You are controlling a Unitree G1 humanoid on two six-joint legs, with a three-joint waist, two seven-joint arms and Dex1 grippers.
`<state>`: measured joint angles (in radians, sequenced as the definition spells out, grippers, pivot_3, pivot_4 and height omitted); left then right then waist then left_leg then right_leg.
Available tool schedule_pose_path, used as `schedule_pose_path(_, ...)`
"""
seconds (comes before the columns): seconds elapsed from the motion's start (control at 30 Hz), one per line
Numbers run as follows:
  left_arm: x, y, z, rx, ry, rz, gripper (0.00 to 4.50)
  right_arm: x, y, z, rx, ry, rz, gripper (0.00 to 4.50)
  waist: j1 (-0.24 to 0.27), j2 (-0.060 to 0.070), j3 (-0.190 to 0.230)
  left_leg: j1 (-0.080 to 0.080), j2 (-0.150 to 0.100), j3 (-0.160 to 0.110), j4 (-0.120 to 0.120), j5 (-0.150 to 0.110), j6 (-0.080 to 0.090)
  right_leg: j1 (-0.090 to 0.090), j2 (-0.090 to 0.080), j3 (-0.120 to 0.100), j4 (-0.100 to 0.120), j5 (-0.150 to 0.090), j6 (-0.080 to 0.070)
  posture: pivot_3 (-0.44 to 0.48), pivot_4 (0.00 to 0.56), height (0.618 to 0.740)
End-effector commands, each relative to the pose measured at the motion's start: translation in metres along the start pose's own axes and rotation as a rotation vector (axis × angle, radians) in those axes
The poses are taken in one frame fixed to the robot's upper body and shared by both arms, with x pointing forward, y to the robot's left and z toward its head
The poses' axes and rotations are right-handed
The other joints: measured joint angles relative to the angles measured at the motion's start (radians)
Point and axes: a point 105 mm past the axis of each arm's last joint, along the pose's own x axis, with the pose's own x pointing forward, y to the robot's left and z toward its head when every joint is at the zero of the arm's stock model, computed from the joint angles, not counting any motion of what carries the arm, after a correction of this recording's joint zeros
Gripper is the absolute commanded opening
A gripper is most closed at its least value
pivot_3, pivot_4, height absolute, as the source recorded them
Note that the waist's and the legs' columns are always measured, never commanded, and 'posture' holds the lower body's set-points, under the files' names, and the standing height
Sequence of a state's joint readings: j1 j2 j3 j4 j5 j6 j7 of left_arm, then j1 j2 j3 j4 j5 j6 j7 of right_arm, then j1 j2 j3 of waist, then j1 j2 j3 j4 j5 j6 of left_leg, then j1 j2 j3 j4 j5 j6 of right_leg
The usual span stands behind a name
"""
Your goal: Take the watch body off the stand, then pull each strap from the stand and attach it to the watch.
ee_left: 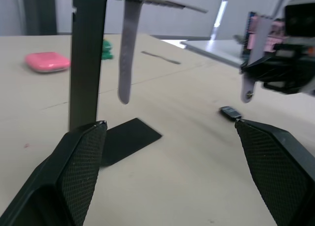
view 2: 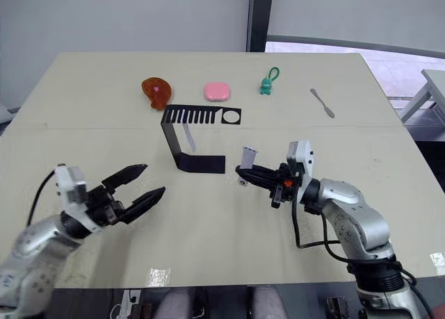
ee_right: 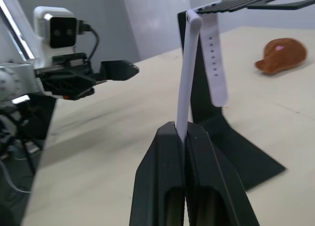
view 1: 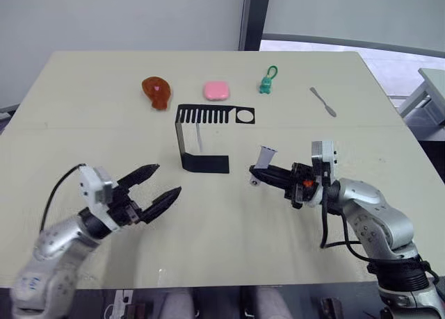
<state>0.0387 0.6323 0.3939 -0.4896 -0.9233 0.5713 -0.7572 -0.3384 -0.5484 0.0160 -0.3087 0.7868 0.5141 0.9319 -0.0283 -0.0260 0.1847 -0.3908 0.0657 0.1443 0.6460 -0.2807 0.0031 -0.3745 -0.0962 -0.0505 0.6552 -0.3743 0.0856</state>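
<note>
The right tool (view 1: 259, 172) pinches one pale lavender flexible strap (ee_right: 186, 83) beside the thin black metal stand (view 1: 201, 135) mid-tabletop. A second pale strap (ee_left: 127, 51) hangs from the stand's comb bar. The left tool (view 1: 164, 183) hovers wide open, empty, nearer the tabletop's front edge.

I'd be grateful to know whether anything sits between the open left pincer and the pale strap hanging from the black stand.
Nothing visible does. The left pincer is open and faces the pale lavender flexible strap across bare beige table. The only close thing is the black thin metal stand's own upright, right beside the strap, not in front of it.
</note>
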Motion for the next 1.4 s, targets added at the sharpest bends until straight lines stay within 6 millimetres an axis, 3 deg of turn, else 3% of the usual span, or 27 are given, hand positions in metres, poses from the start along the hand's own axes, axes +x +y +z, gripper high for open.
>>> schedule_pose_path(0.03, 0.008, -0.014, 0.020, -0.179, -0.036, -0.161, 4.48, 0.014, 0.021, 0.009, 0.047, -0.029, 0.119, 0.00, 0.000, 0.000, 0.000, 0.000, 0.000, 0.000, 0.000, 0.000, 0.000, 0.000, 0.000, 0.000, 0.000, 0.000, 0.000, 0.000, 0.150, 0.740)
schedule_pose_path(0.23, 0.038, -0.032, 0.027, -0.384, -0.053, -0.303, 4.48, 0.037, 0.035, 0.015, 0.245, -0.051, 0.206, 0.00, -0.005, 0.000, 0.000, 0.000, 0.000, 0.000, 0.000, 0.000, -0.001, 0.000, 0.000, 0.000, 0.001, 0.000, 0.000, 0.000, 0.150, 0.740)
schedule_pose_path(0.5, 0.057, -0.039, 0.019, -0.455, -0.025, -0.361, 4.48, 0.040, 0.049, 0.011, 0.297, 0.015, 0.288, 0.00, -0.002, 0.000, 0.001, -0.001, -0.001, 0.000, 0.001, 0.001, -0.001, 0.000, 0.000, 0.001, 0.000, 0.000, 0.000, 0.000, 0.150, 0.740)
schedule_pose_path(0.6, 0.059, -0.042, 0.019, -0.470, -0.024, -0.388, 3.69, 0.041, 0.049, 0.011, 0.302, 0.020, 0.292, 0.00, -0.002, 0.000, 0.001, -0.001, -0.001, 0.000, 0.001, 0.001, -0.001, 0.000, 0.001, 0.001, 0.000, 0.000, 0.000, 0.000, 0.150, 0.740)
schedule_pose_path(0.67, 0.060, -0.044, 0.019, -0.485, -0.018, -0.405, 2.77, 0.041, 0.050, 0.011, 0.304, 0.021, 0.293, 0.00, -0.002, 0.000, 0.001, -0.001, -0.001, 0.000, 0.001, 0.001, -0.002, -0.001, 0.001, 0.001, 0.000, 0.000, 0.000, 0.000, 0.150, 0.740)
schedule_pose_path(1.4, 0.071, -0.051, 0.015, -0.528, -0.031, -0.453, 2.77, 0.052, 0.055, 0.001, 0.378, 0.045, 0.317, 0.00, -0.001, -0.001, 0.001, -0.001, -0.001, 0.000, 0.001, 0.001, -0.002, -0.001, 0.001, 0.001, 0.000, 0.000, 0.000, 0.000, 0.150, 0.740)
